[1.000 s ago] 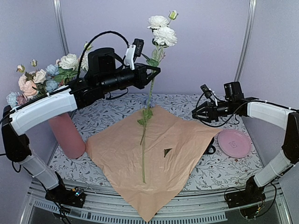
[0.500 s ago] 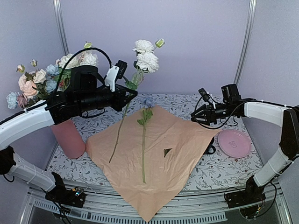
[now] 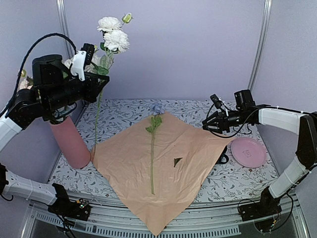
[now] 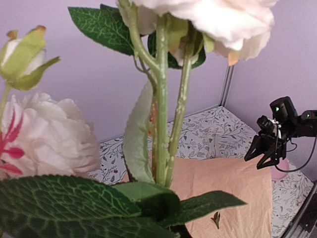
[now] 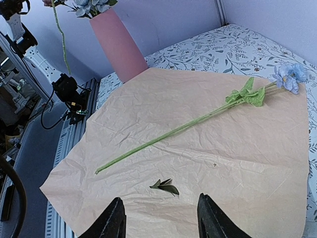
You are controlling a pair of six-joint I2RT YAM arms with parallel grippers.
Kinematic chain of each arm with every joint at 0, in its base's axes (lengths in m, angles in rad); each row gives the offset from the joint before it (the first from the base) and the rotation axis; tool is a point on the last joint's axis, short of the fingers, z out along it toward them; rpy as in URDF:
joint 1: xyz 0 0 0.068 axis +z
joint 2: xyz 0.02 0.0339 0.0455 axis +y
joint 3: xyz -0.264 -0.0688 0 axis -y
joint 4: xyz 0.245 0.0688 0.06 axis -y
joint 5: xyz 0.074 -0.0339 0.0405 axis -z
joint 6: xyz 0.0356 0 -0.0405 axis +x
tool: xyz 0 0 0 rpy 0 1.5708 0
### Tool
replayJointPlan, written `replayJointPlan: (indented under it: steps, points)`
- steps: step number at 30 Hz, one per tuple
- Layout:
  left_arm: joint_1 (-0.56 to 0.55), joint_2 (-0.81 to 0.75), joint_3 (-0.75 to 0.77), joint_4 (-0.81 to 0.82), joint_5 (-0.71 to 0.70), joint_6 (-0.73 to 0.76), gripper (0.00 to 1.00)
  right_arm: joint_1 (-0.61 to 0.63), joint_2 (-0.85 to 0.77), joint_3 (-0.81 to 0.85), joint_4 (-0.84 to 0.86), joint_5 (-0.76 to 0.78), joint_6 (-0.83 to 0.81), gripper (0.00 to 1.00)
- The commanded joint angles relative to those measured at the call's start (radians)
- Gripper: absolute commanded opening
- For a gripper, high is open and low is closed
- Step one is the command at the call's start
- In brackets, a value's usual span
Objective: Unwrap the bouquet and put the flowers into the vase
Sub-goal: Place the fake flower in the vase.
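The white-flowered stem (image 3: pixel 113 34) hangs upright in my left gripper (image 3: pixel 99 82), whose fingers are pinched together on the stalk just under the leaves. Its blooms are well above the table. Its cut end hangs just beside the pink vase (image 3: pixel 70 144), on the side facing the paper and below the rim. The vase stands near the table's left edge and already holds several blooms (image 5: pixel 91 6). In the overhead view my own arm hides its mouth.

I judge the wrapping is done with: the peach paper (image 3: pixel 168 173) lies flat across the middle of the table, one corner hanging over the near edge. I am part-way through loading stems. One blue flower (image 3: pixel 152 148) remains on the paper, its bloom toward the far edge, with a small leaf scrap (image 3: pixel 177 160) near it.

Next I would need to raise the stem until its end clears the rim, carry it left over the mouth, then lower it among the blooms already there without snagging them.

My right gripper (image 3: pixel 207 123) hovers over the paper's right corner, fingers spread and holding nothing. It is placed to fetch the blue flower. A flat pink plate (image 3: pixel 248 151) sits by the table's right edge.
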Motion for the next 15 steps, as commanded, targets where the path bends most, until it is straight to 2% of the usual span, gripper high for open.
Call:
replayJointPlan:
  steps: [1,6,11,15]
  points:
    - [-0.004,-0.040,0.066,-0.103,-0.117,0.047,0.00,0.002,0.010,0.024,-0.026,-0.032,-0.019,0.51]
    - [-0.003,-0.041,0.124,-0.144,-0.198,0.115,0.00,0.002,0.002,0.025,-0.031,-0.032,-0.025,0.51]
    - [0.000,-0.068,0.116,-0.081,-0.280,0.181,0.00,0.002,-0.010,0.024,-0.040,-0.036,-0.038,0.51]
    - [0.009,-0.073,0.113,-0.012,-0.285,0.242,0.00,0.002,-0.017,0.021,-0.040,-0.026,-0.041,0.51]
